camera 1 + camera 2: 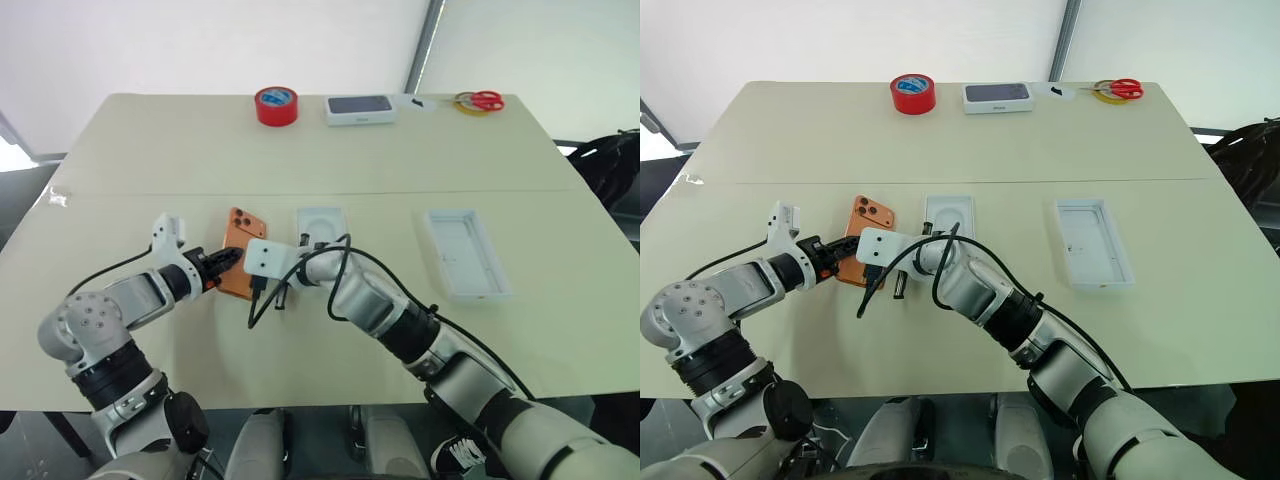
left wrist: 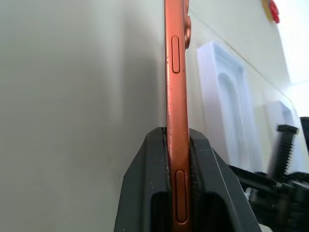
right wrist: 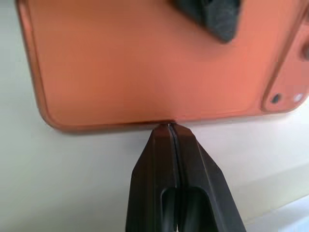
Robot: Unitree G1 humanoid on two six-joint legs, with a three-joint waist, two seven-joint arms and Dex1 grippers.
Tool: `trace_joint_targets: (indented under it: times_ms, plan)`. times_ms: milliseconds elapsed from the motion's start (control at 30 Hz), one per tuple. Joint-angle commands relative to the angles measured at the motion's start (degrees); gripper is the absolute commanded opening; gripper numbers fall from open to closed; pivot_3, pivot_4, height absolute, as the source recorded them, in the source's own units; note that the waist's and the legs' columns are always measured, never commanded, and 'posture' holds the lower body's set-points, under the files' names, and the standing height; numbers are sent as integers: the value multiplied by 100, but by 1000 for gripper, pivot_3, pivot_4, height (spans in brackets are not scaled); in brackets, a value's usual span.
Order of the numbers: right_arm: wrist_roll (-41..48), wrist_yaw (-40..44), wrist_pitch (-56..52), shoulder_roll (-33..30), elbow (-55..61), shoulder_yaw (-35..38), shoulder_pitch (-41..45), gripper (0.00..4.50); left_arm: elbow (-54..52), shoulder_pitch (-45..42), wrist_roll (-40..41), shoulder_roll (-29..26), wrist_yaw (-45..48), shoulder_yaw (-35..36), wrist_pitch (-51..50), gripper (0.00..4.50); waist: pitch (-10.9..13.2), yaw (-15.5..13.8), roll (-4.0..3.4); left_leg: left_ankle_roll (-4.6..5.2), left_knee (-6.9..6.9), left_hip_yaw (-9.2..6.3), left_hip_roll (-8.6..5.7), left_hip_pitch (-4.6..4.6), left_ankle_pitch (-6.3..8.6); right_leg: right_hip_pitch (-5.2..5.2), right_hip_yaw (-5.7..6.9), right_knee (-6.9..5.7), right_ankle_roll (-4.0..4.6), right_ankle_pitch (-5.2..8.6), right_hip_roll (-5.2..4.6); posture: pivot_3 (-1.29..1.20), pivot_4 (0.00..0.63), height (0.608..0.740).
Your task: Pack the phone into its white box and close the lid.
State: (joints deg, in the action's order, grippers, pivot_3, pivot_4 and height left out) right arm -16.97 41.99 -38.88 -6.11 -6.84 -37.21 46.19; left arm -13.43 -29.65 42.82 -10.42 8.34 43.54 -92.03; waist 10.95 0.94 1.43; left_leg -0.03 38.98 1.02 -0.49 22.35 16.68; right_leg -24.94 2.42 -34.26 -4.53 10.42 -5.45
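Note:
The orange phone (image 1: pixel 240 230) is left of the table's centre, camera bump at its far end. My left gripper (image 2: pixel 177 133) is shut on the phone's near part, one finger (image 2: pixel 145 183) on each flat face. My right gripper (image 3: pixel 170 126) is shut with nothing in it, and its tips touch the phone's (image 3: pixel 145 63) edge. A left finger (image 3: pixel 212 14) shows pressed on the orange back. A shallow white tray (image 1: pixel 465 252) lies open side up to the right, far from both grippers. Whether that tray is the white box or the lid, I cannot tell.
A white tray with raised walls and an oval recess (image 1: pixel 320 225) lies just right of the phone. Along the far edge are a red tape roll (image 1: pixel 276 105), a white box with a dark top (image 1: pixel 360 108) and red-handled scissors (image 1: pixel 482 100). A black cable (image 1: pixel 262 295) loops over my right wrist.

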Motion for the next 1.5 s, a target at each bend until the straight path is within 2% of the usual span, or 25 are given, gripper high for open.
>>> trace_joint_targets:
  times_ms: [33,233,433,633,933,1300,1333,1400,1500]
  plan:
    - [325,244,-287,-272,1142,631,-20,0,72,-199,313,60,-264,554,-47,29,2,-7,1,0,0,0,1,3,0,-5,0,0,0,0,0,0,150,736]
    - [1251,619,-551,-905,2399,1865,-423,0,200,-959,1042,516,-883,1383,-47,29,6,-56,9,0,1,-4,0,12,0,-7,6,2,-1,0,1,0,150,736]
    - [2136,1296,-400,-2160,2808,2874,-1145,0,-14,-1238,1407,1617,-1562,787,-47,29,9,-168,14,13,9,-2,-16,13,8,14,7,27,-1,0,-12,0,150,736]
    - [2286,1199,-393,-2974,2899,3209,-1727,0,368,-1161,935,2162,-1768,79,396,29,14,-105,18,17,5,14,-12,9,9,5,2,24,-5,3,1,0,150,736]
    - [2574,1046,-341,-3519,3107,3549,-2097,0,978,-1023,780,2248,-1784,-562,930,29,15,-170,19,14,7,9,7,13,7,4,0,28,8,10,20,0,150,736]
    - [2697,869,-128,-3644,2989,3426,-2136,0,1590,-1026,684,2379,-1769,-1326,1723,29,15,-176,20,16,16,10,2,15,7,8,0,29,15,14,5,0,150,736]
    - [2701,859,-114,-3646,2979,3413,-2133,0,1615,-1014,696,2375,-1772,-1407,1748,982,15,-175,20,16,16,10,2,15,7,8,0,29,15,14,5,0,150,736]
    - [2717,842,-99,-3654,2971,3396,-2131,0,1621,-995,777,2358,-1782,-1495,1754,1816,15,-174,20,16,17,10,2,15,7,8,0,28,14,14,5,0,150,736]
    - [2729,824,-89,-3669,2970,3372,-2144,0,1490,-961,1006,2266,-1822,-1491,1638,3417,15,-171,20,17,16,10,3,14,7,8,0,28,13,13,5,0,150,736]
